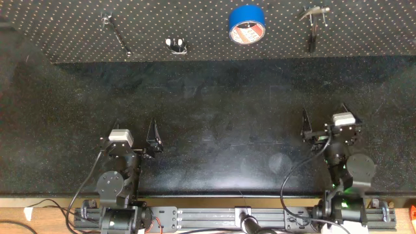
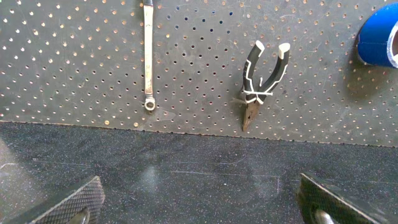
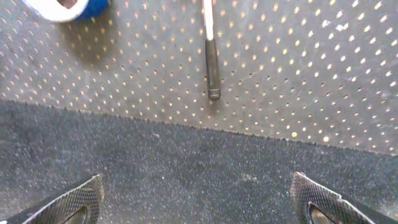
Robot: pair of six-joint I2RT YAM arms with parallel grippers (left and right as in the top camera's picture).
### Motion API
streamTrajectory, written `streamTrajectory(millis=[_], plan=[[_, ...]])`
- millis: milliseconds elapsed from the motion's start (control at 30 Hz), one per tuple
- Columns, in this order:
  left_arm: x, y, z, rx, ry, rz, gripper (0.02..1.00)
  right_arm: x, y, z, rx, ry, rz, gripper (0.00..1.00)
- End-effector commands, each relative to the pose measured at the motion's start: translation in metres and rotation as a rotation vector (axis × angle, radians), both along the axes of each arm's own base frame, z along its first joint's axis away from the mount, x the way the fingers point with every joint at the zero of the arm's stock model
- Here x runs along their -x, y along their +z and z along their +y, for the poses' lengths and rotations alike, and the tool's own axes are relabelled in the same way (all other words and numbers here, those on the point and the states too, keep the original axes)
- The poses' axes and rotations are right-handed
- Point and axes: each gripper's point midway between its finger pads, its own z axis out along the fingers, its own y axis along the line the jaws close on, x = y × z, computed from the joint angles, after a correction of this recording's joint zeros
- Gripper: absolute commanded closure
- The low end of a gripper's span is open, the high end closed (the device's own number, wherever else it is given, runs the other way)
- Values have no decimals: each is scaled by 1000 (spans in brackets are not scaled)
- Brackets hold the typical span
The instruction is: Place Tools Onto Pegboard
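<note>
**Four tools hanging, both grippers open**

The pegboard (image 1: 195, 26) is filling the upper band above the desk (image 1: 221, 97). The left gripper (image 1: 135, 135) and right gripper (image 1: 324, 122) are well above the desk, fingers spread. The tape roll (image 1: 246, 25), hammer (image 1: 312, 32), wrench (image 1: 117, 36) and pliers (image 1: 175, 45) are hanging on the pegboard. The right wrist view is cropping the hammer's head.

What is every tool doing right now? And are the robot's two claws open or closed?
wrench, hanging on the pegboard
pliers, hanging nose down, handles spread
blue tape roll, hanging on the pegboard
hammer, hanging head up
left gripper, open, holding nothing
right gripper, open, holding nothing
</note>
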Motion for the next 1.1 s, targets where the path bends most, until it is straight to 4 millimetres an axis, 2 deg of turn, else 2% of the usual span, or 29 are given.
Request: streamTrajectory(millis=[33, 133, 267, 433, 500, 1100], plan=[[0, -1, -2, 2, -10, 1, 25, 9, 22, 8, -37, 25, -103, 25], [0, -1, -2, 2, -10, 1, 25, 13, 35, 7, -72, 1, -153, 25], [0, -1, -2, 2, -10, 1, 25, 21, 35, 2, -162, -52, -149, 25], [0, -1, -2, 2, -10, 1, 27, 27, 23, 2, -157, -55, -106, 25], [0, -1, -2, 2, -10, 1, 25, 28, 12, 2, -159, -59, -61, 25], [0, -1, -2, 2, -10, 1, 25, 28, 11, 3, -171, -54, -58, 25]])
